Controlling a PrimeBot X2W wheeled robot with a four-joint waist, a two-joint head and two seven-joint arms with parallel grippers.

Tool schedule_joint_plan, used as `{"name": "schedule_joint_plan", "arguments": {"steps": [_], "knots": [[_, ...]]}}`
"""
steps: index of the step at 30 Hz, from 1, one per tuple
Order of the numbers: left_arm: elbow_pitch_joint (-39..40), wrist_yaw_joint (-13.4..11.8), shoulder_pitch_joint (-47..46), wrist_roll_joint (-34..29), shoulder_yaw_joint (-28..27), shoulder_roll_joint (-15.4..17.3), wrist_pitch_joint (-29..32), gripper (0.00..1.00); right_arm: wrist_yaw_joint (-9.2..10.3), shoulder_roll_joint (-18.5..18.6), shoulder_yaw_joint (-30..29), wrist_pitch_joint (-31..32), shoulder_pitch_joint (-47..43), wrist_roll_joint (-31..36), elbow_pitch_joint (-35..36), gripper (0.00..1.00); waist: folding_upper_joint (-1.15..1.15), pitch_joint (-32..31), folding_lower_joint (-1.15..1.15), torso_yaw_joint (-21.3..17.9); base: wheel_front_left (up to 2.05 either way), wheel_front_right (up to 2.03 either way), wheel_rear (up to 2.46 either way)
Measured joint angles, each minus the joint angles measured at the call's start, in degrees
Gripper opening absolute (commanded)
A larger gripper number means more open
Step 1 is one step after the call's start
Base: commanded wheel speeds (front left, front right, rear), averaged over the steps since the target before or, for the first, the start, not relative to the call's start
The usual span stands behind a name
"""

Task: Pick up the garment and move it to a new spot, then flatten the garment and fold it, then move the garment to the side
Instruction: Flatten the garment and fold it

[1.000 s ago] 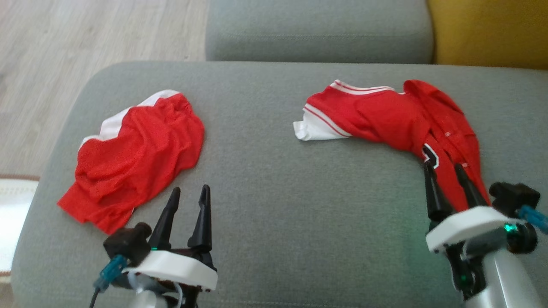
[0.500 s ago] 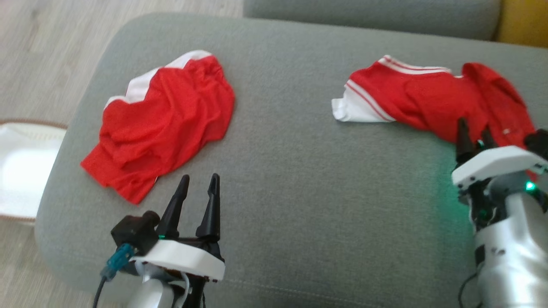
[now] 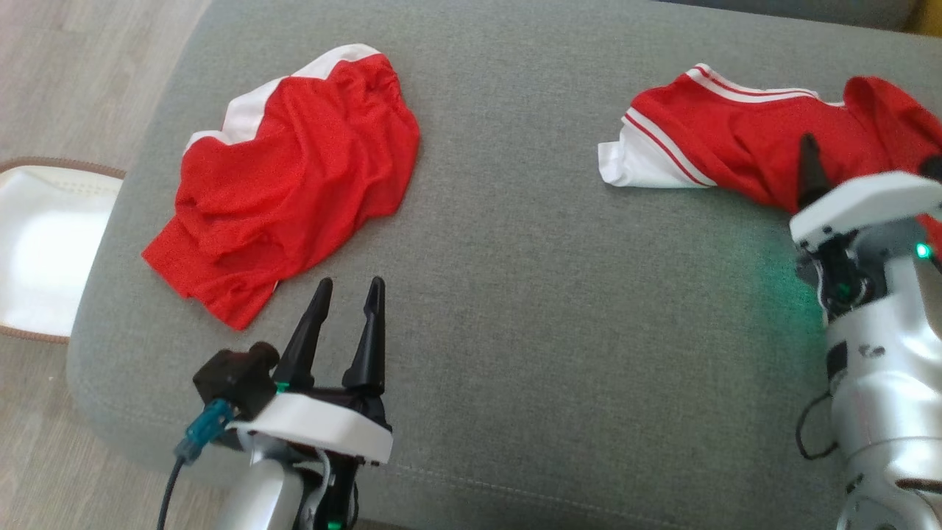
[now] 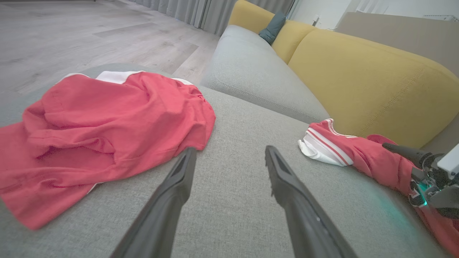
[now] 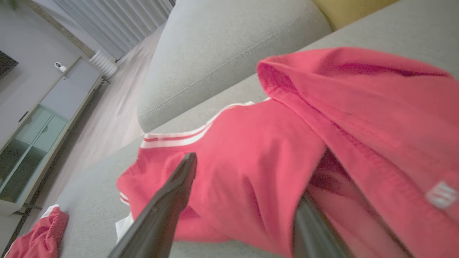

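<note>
Farther up over the jersey (image 3: 728, 147) the right gripper (image 5: 245, 175) has pushed, its dark tapered fingers (image 5: 168, 193) spread wide with a soft red fold bunched between them. That jersey, smooth red knit with white striped trim, lies crumpled at the head view's upper right on the grey woven cushion (image 3: 559, 309). At lower left the left gripper (image 3: 351, 283) hovers with fingers parted, near a rumpled red mesh shirt (image 3: 294, 177) with a white panel.

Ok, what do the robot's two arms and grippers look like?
The left gripper and right gripper each have two long tapered black fingers on a white curved plate above a silver-grey forearm. The left carries a black camera block with a blue connector and dark cable; the right shows a green light and a black cable loop.
</note>
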State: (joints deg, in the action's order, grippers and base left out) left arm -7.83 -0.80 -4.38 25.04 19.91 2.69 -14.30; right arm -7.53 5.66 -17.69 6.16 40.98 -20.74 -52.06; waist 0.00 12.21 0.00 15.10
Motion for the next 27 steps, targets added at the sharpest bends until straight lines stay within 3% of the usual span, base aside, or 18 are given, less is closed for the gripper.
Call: {"name": "schedule_joint_plan", "arguments": {"steps": [1,2,3,8,17,23,27], "knots": [[0.0,0.0,-0.2,0.0,0.0,0.0,0.0,1.0,0.0,0.0,1.4,-0.1,0.6,-0.5,0.0,1.0,0.0,0.1,0.0,-0.1,0.0,0.0,0.0],[-0.1,0.0,-0.5,0.0,0.2,0.0,0.0,1.0,0.0,0.1,2.7,-0.1,1.1,-1.2,0.1,0.34,0.0,0.3,0.0,-0.3,0.0,0.0,0.0],[-0.1,0.0,-0.9,0.0,0.2,0.0,0.0,1.0,0.0,0.2,4.2,-0.7,1.4,-1.8,0.3,0.0,0.0,0.3,0.0,-0.4,0.0,0.0,0.0],[-0.4,0.0,-1.2,0.0,0.2,0.0,0.0,1.0,0.0,0.7,14.0,-4.6,1.7,-6.7,4.6,0.0,0.0,-0.2,0.0,-1.1,0.0,0.0,0.0],[-1.3,0.0,-0.6,0.0,-0.1,0.0,0.0,1.0,0.0,3.8,39.7,-8.7,-6.9,-16.3,19.8,0.0,0.0,-4.2,0.0,-2.9,0.0,0.0,0.0],[-1.6,0.0,0.7,0.0,-0.1,0.0,0.0,1.0,0.0,5.7,53.2,-7.8,-12.5,-15.7,24.9,0.0,0.0,-7.5,0.0,-3.8,0.0,0.0,0.0],[-1.6,0.0,1.5,0.0,-0.1,0.0,0.0,1.0,0.0,6.7,58.7,-7.3,-14.1,-13.2,25.6,0.0,0.0,-8.7,0.0,-3.9,0.0,0.0,0.0]]}}
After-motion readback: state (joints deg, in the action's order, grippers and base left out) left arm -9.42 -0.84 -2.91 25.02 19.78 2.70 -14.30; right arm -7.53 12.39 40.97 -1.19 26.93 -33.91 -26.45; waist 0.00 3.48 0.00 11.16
